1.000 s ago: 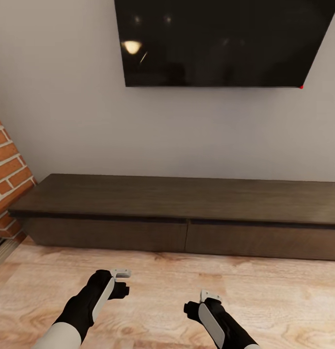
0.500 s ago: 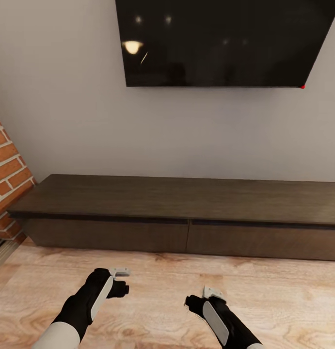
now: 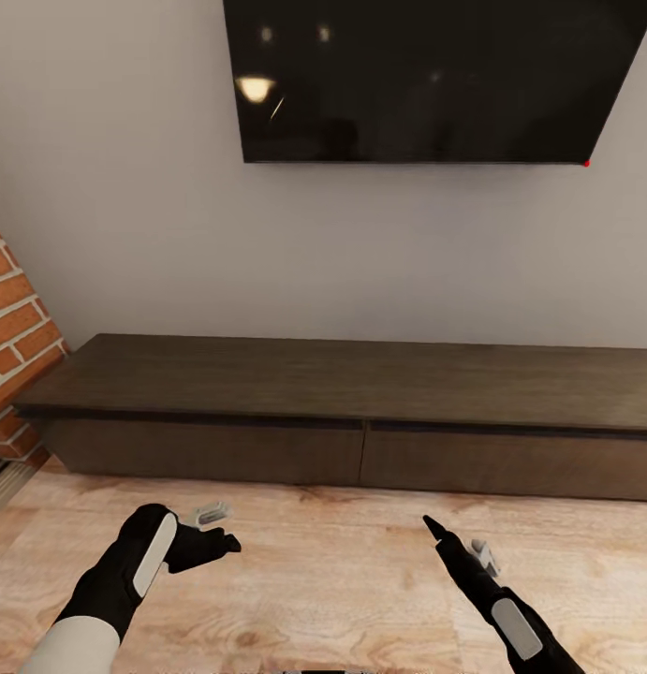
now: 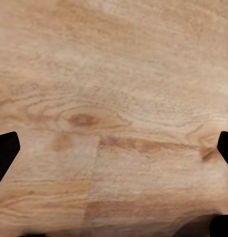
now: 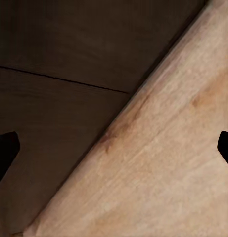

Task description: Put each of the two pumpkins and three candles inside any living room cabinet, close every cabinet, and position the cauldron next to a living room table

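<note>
I stand in front of the cabinet [image 3: 360, 412], the long dark-brown unit under the black screen [image 3: 426, 80] on the wall. Both drawer fronts that I see are flush with the body, so I judge this part of the cabinet is closed. Its top is bare, and no pumpkin, candle or cauldron lies near it.

My left end effector [image 3: 209, 526] hangs above the wood floor [image 3: 314, 580], a little before the cabinet's left drawer. In the left wrist view its two dark tips stand at the two edges of the picture, so it is spread wide and holds nothing. My right end effector [image 3: 454, 552] reaches toward the right drawer. In the right wrist view the tips are also far apart, with the drawer seam and the floor between them, so it is also wide apart and empty.

I think the arms are held low and forward to be ready for pulling a drawer, which has no handle to catch.
</note>
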{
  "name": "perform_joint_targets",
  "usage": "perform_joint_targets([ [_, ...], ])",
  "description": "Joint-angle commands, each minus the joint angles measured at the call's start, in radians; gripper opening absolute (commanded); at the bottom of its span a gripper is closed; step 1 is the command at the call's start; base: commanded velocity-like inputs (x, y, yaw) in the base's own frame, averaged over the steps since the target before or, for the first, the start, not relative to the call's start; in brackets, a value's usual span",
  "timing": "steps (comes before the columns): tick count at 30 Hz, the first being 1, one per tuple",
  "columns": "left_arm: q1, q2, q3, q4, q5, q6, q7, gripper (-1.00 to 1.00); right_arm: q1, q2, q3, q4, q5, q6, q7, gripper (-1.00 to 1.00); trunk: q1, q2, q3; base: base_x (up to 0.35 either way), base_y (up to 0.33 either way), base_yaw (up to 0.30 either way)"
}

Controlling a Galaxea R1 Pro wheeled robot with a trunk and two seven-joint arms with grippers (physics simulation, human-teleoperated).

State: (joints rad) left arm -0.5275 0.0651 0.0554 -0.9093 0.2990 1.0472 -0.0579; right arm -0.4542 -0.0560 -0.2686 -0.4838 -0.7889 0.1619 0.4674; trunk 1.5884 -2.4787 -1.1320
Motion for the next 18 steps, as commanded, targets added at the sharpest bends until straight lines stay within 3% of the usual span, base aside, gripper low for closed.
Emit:
perform_joint_targets([
  [1, -0.001, 0.001, 0.000, 0.000, 0.007, 0.000, -0.001, 1.00, 0.000, 0.001, -0.008, 0.003, -0.011, -0.010, 0.003, 1.00, 0.004, -0.007, -0.003, 0.000, 0.000, 0.000],
  [4, -0.005, 0.005, 0.001, 0.001, 0.055, 0.000, -0.001, 1.00, 0.000, 0.002, -0.053, 0.006, -0.118, -0.056, 0.013, 1.00, 0.012, -0.021, -0.013, 0.000, 0.000, 0.000],
  [6, -0.007, 0.043, 0.001, 0.003, 0.120, 0.000, -0.002, 1.00, 0.000, 0.001, -0.068, 0.006, -0.223, -0.088, 0.023, 1.00, 0.013, -0.022, -0.021, 0.000, 0.000, 0.000],
  [7, -0.007, 0.062, 0.001, 0.006, 0.171, 0.000, -0.002, 1.00, 0.000, 0.002, -0.069, 0.006, -0.247, -0.097, 0.025, 1.00, 0.013, -0.022, -0.025, 0.000, 0.000, 0.000],
  [9, -0.008, 0.087, 0.000, 0.009, 0.229, 0.000, -0.002, 1.00, 0.000, 0.013, -0.067, 0.004, -0.256, -0.114, 0.022, 1.00, 0.014, -0.023, -0.033, 0.000, 0.000, 0.000],
  [11, -0.008, 0.130, -0.006, 0.011, 0.310, 0.000, -0.002, 1.00, 0.000, 0.064, -0.050, 0.006, -0.260, -0.182, 0.016, 1.00, 0.015, -0.023, -0.040, 0.000, 0.000, 0.000],
  [12, -0.008, 0.136, -0.007, 0.011, 0.322, 0.000, -0.002, 1.00, 0.000, 0.073, -0.048, 0.006, -0.261, -0.202, 0.015, 1.00, 0.016, -0.023, -0.044, 0.000, 0.000, 0.000],
  [13, -0.008, 0.147, -0.007, 0.012, 0.358, 0.000, -0.002, 1.00, 0.000, 0.088, -0.045, 0.004, -0.267, -0.257, 0.019, 1.00, 0.016, -0.024, -0.048, 0.000, 0.000, 0.000],
  [15, -0.010, 0.156, -0.008, 0.014, 0.407, 0.000, -0.002, 1.00, 0.000, 0.101, -0.043, -0.001, -0.275, -0.297, 0.057, 1.00, 0.017, -0.024, -0.056, 0.000, 0.000, 0.000],
  [17, -0.011, 0.156, -0.012, 0.014, 0.419, 0.000, -0.002, 1.00, 0.000, 0.105, -0.047, 0.003, -0.293, -0.287, 0.090, 1.00, 0.018, -0.025, -0.064, 0.000, 0.000, 0.000],
  [18, -0.011, 0.157, -0.020, 0.015, 0.424, 0.000, -0.002, 1.00, 0.000, 0.106, -0.055, 0.003, -0.323, -0.271, 0.111, 1.00, 0.018, -0.025, -0.067, 0.000, 0.000, 0.000],
])
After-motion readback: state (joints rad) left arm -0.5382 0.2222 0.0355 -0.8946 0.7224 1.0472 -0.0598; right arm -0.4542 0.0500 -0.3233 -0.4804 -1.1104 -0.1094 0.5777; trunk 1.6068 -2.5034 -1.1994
